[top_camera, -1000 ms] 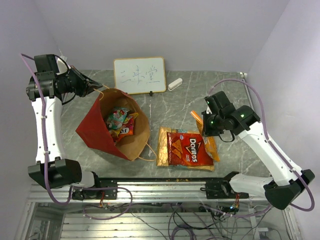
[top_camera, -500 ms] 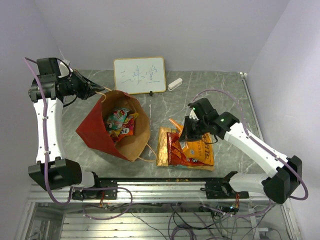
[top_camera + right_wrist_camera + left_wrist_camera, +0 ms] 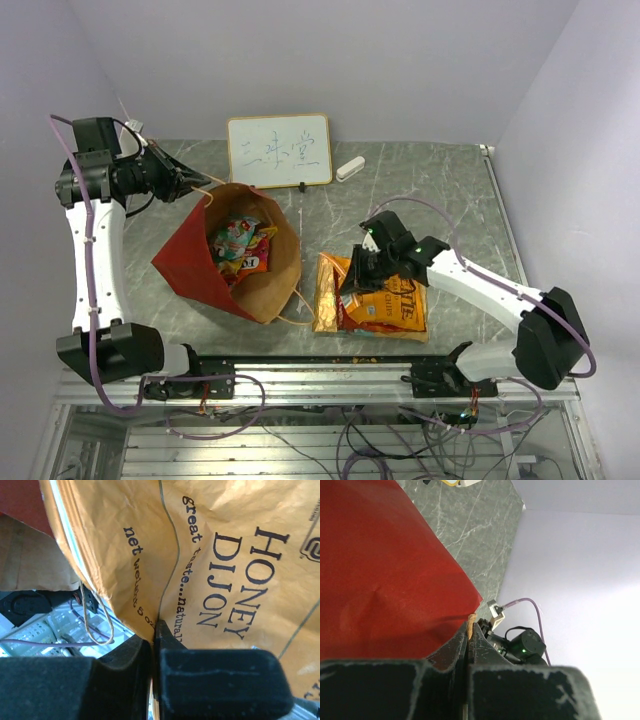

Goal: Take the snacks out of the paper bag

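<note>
The red paper bag (image 3: 190, 262) lies tilted on the table, its brown mouth open toward the camera. Several small colourful snack packets (image 3: 240, 245) lie inside. My left gripper (image 3: 203, 186) is shut on the bag's far tan loop handle; in the left wrist view (image 3: 469, 624) the handle is pinched between the jaws under the red bag wall (image 3: 380, 565). My right gripper (image 3: 358, 278) is shut on a yellow honey-dijon chip packet (image 3: 398, 302), held low over a red Doritos bag (image 3: 350, 308) and a gold packet (image 3: 326, 292). The right wrist view shows the jaws (image 3: 155, 630) clamping the yellow packet (image 3: 235, 560).
A small whiteboard (image 3: 279, 150) stands at the back, with a white eraser (image 3: 350, 168) to its right. The bag's other tan loop handle (image 3: 95, 622) hangs near the table's front edge. The metal front rail (image 3: 320, 385) runs below the packets.
My right gripper has moved left and down with the yellow packet, which now covers most of the Doritos bag. My left gripper has stayed on the bag handle.
</note>
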Available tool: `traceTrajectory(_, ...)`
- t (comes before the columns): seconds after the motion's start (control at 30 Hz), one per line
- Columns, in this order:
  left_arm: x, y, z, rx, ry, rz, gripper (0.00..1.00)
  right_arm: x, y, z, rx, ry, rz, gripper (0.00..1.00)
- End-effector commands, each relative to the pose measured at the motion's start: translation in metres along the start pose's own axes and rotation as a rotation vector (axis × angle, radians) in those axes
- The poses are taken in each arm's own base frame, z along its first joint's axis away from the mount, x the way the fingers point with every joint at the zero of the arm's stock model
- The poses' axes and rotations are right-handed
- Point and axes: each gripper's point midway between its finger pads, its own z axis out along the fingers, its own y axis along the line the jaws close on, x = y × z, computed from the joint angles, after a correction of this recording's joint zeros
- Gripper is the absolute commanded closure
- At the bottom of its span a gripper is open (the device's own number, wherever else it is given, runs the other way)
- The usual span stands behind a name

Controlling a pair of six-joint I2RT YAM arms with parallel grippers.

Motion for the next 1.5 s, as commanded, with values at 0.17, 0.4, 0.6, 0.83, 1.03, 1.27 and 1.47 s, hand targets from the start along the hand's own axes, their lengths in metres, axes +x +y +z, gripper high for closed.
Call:
traceTrajectory(0.17, 0.025, -0.003, -0.019, 0.041, 0.034, 0.041, 0.93, 0.004, 0.017, 0.022, -0.154, 0.025, -0.070, 0.63)
traceTrajectory(0.4, 0.034, -0.004, -0.025, 0.055, 0.033, 0.046, 0.93, 0.013, 0.017, 0.036, -0.190, 0.072, -0.099, 0.43)
traceTrajectory(0.6, 0.034, -0.005, -0.025, 0.065, 0.023, 0.041, 0.93, 0.021, 0.006, 0.044, -0.180, 0.092, -0.104, 0.28)
traceTrajectory(0.83, 0.033, -0.005, -0.025, 0.065, 0.018, 0.047, 0.93, -0.017, 0.035, -0.003, -0.137, -0.042, -0.315, 0.22)
traceTrajectory(1.03, 0.036, -0.006, -0.028, 0.068, 0.015, 0.052, 0.93, -0.035, 0.051, -0.039, -0.131, -0.162, -0.441, 0.21)
traceTrajectory(1.27, 0.038, -0.010, -0.032, 0.070, 0.026, 0.062, 0.93, -0.047, 0.102, -0.046, -0.267, -0.265, -0.542, 0.21)
traceTrajectory(1.47, 0.045, -0.007, -0.036, 0.056, 0.037, 0.071, 0.93, -0.034, 0.181, -0.025, -0.402, -0.377, -0.805, 0.21)
